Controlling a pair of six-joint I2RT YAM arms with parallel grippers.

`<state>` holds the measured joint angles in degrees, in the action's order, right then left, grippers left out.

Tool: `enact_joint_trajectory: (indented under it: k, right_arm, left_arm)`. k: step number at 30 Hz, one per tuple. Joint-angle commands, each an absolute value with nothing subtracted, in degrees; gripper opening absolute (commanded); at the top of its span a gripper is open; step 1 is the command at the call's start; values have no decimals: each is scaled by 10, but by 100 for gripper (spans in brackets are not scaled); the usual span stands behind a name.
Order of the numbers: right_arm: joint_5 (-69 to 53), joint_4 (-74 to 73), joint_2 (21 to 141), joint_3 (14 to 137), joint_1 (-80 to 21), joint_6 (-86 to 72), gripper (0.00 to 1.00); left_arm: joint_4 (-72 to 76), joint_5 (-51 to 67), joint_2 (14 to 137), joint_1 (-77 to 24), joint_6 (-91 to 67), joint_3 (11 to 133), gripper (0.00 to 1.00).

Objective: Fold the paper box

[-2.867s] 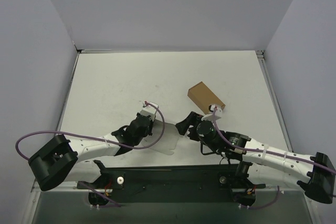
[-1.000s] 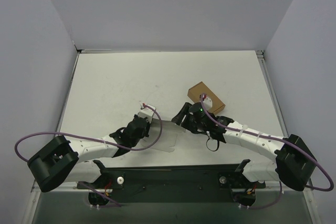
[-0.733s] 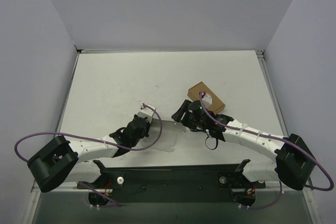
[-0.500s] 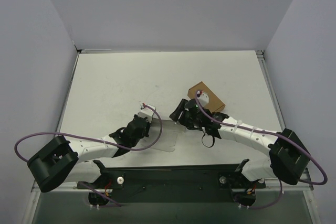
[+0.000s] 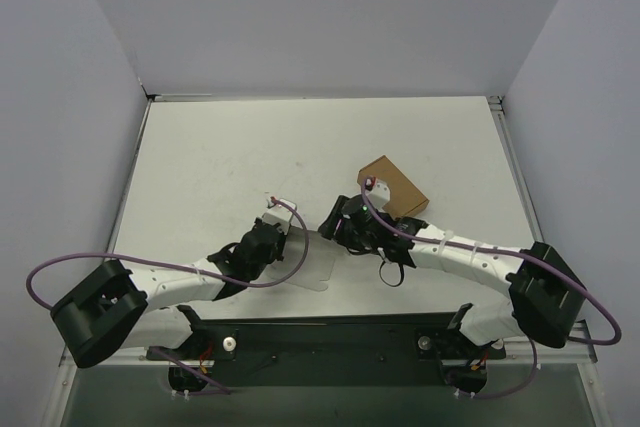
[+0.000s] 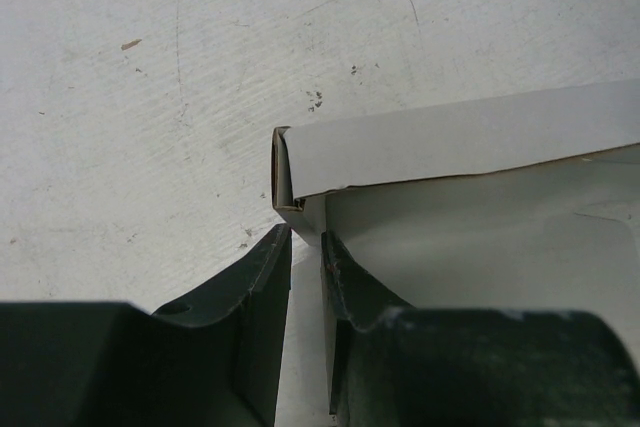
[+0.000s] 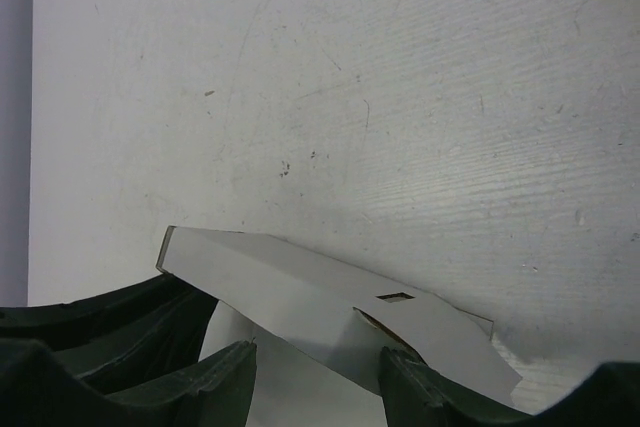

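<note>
Right gripper [image 5: 331, 220] advanced, straddling paper box [image 5: 321, 261] edge

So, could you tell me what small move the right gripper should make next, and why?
Probably close the right gripper on the raised flap of the thin white-grey card blank: its open jaws straddle that flap, while the left gripper pinches the blank's left side.

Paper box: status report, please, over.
Left pincer shut on paper box corner. Right pincer open, around its folded edge. Brown box close beside right pincer.
</note>
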<state>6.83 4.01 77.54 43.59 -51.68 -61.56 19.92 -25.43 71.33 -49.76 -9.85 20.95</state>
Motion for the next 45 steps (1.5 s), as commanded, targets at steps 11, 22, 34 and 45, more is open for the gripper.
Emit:
enact_joint_trajectory:
  k: [11, 22, 34, 45]
  right_arm:
    - [59, 119, 802, 425, -503, -680, 52]
    - [14, 206, 852, 420, -490, -738, 52]
    - [32, 249, 861, 397, -491, -773, 52]
    - [24, 280, 872, 403, -490, -767, 56]
  left_arm:
    - [221, -243, 695, -493, -100, 205, 29]
    - [226, -230, 686, -493, -111, 196, 28]
    - [236, -212, 686, -494, -117, 191, 23]
    - [266, -192, 625, -491, -127, 161, 50]
